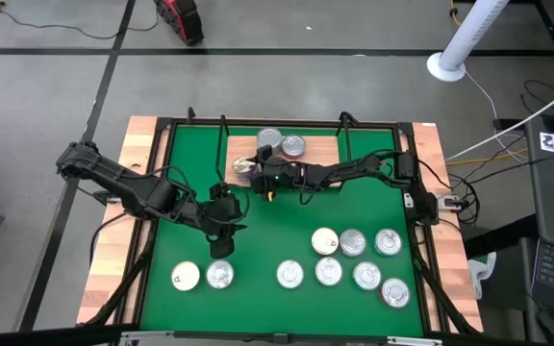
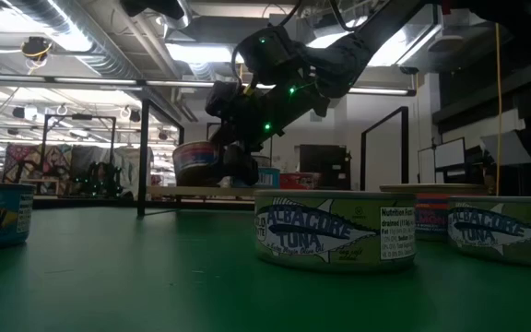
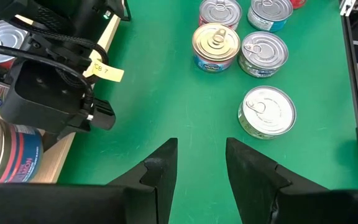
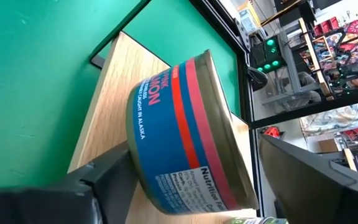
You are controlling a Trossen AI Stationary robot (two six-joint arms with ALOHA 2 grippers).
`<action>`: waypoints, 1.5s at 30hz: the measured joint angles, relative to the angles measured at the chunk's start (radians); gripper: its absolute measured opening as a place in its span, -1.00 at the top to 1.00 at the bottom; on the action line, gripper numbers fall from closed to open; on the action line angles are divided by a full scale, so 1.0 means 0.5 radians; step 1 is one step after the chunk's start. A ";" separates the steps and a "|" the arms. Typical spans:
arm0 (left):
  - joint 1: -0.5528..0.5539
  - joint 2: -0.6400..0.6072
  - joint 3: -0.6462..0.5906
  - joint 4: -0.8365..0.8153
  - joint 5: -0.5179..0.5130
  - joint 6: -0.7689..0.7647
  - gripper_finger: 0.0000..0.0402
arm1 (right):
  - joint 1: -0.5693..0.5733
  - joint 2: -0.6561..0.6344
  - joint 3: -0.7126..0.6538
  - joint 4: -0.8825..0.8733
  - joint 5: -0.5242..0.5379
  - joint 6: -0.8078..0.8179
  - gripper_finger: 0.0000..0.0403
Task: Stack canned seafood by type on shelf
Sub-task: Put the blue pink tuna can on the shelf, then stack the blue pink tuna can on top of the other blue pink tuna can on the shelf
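One salmon tin [image 4: 185, 137] between claw [image 4: 197, 180] fingers

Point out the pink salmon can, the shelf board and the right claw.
Pink salmon can [image 4: 166, 137]: right wrist view, on its blue label side.
Shelf board [image 4: 114, 93]: right wrist view, on bare light wood beside the can.
Right claw [image 1: 245, 173]: high view, between its fingertips at the shelf.
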 joint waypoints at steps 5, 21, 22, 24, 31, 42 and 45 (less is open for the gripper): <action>0.000 0.000 0.000 0.000 0.000 -0.001 0.35 | 0.001 0.000 0.000 -0.013 -0.041 0.000 -0.53; -0.002 0.000 0.000 -0.001 0.000 -0.095 0.35 | 0.002 0.002 0.367 -0.710 -0.127 0.165 -0.53; -0.006 0.000 0.000 -0.001 0.000 -0.101 0.35 | 0.002 0.002 0.377 -0.739 -0.127 0.165 -0.53; -0.006 0.000 0.000 -0.002 0.000 -0.102 0.35 | 0.002 0.002 0.388 -0.795 -0.127 0.165 -0.53; -0.006 0.000 0.000 -0.002 0.001 -0.107 0.35 | 0.010 0.002 0.389 -0.933 -0.127 0.166 -0.53; -0.118 0.001 0.000 -0.029 0.216 -0.394 0.35 | 0.221 -0.039 0.391 -0.966 0.150 0.210 -0.53; -0.228 0.014 0.000 -0.144 0.266 -0.650 0.35 | 0.304 -0.040 0.391 -0.975 0.193 0.210 -0.53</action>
